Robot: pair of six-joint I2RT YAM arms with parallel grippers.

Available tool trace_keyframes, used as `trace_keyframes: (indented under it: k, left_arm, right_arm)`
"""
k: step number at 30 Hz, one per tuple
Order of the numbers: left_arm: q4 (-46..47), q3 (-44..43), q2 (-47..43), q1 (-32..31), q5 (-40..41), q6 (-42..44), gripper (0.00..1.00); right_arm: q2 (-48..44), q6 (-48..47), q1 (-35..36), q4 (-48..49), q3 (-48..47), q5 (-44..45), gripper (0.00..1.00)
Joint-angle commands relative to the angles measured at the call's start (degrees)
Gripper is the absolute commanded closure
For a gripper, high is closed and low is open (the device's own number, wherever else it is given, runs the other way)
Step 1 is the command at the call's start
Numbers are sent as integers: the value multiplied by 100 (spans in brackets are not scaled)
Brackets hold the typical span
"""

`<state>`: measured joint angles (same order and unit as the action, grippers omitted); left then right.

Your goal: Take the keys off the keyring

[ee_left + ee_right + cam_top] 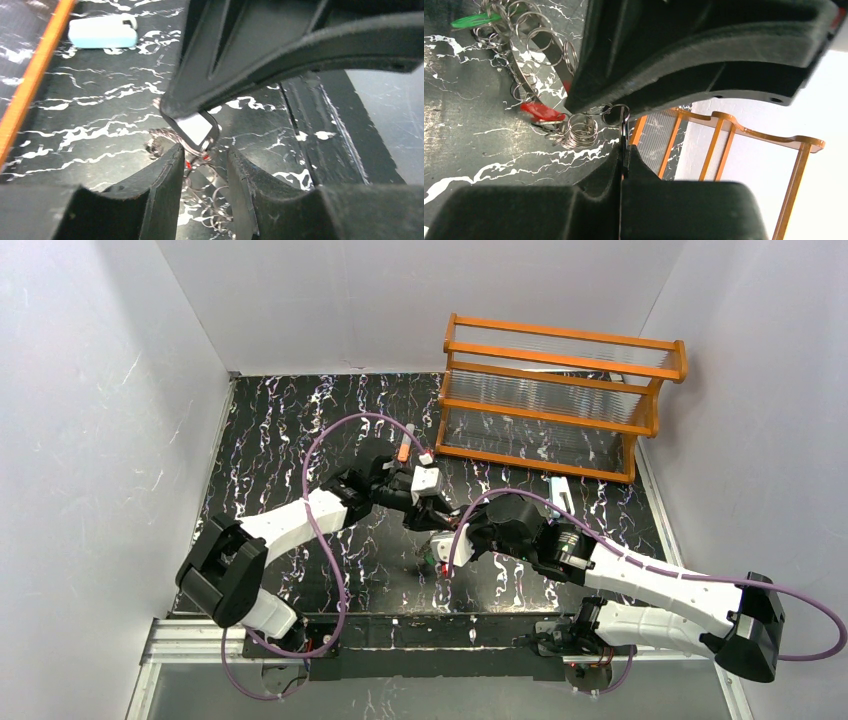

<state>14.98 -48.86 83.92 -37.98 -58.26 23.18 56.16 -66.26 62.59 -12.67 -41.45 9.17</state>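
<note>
- Desk (280,440): black with white veining; it carries the rack and the clip.
- Orange rack (545,390): stands at the far right corner, well apart from the work.
- Left end effector (205,166): jaws about halfway apart, astride a tangle of small wire rings above the middle of the desk; no grip on them shows.
- Right end effector (622,156): jaws pressed together on the dark-and-white key (196,129), which shows edge-on in the right wrist view and is raised just above the left fingers.
- Keyring (526,75): hangs from the dark-and-white key, well above the desk at mid-width, toward the near edge and just beside both end effectors, strung with many small rings.
- Pale blue-white clip (102,32): lies on the desk near the rack.
- Red key (541,111): at the keyring's rim, beside a coil of small rings.
- Green key (474,21): at the keyring's opposite side.
</note>
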Motion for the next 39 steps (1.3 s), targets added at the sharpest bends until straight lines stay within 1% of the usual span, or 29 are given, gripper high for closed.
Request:
trace_keyframes:
  k: [1,6,8,11,20,24,26,28,30,33,39]
  left_arm:
    - [-695,-176,65,28,-683,543,66]
    - [-1229,-314,98,32,-758,915,66]
    - [-1239,-321,82,27,-775,916,67]
    - [-1277,-347,40,27,-802,925,73]
    - [-1265,-378,2,54,-817,847,77]
    - [-986,-350,-24,67,-810,467,78]
    - [-667,-286,-38,79,-745,115,83]
    - [-219,-200,-35,88,-532,-466,89]
    - [-34,-196,10,112,-421,-808,92]
    - [27,-231,74,116,-444,-1057,100]
    - [-83,-101,48,118,-315,-1057,100]
  right_arm:
    - [-189,-150,-1,374,-57,-69,99]
    - [-221,-150,-1,380,-31,-32,99]
    - [-234,-150,-1,363,-30,-14,99]
    - [-241,-150,-1,337,-30,6,99]
    - [-247,-133,-1,301,-21,6,99]
    - [-252,-113,-1,274,-21,-11,99]
    - [-251,-112,-1,244,-21,-12,99]
    - [-261,-104,-1,222,-21,-3,99]
    - [-275,-84,-1,175,-21,6,99]
    - [-306,-64,-1,101,-4,26,99]
    - [-383,-1,-1,-41,-25,105,99]
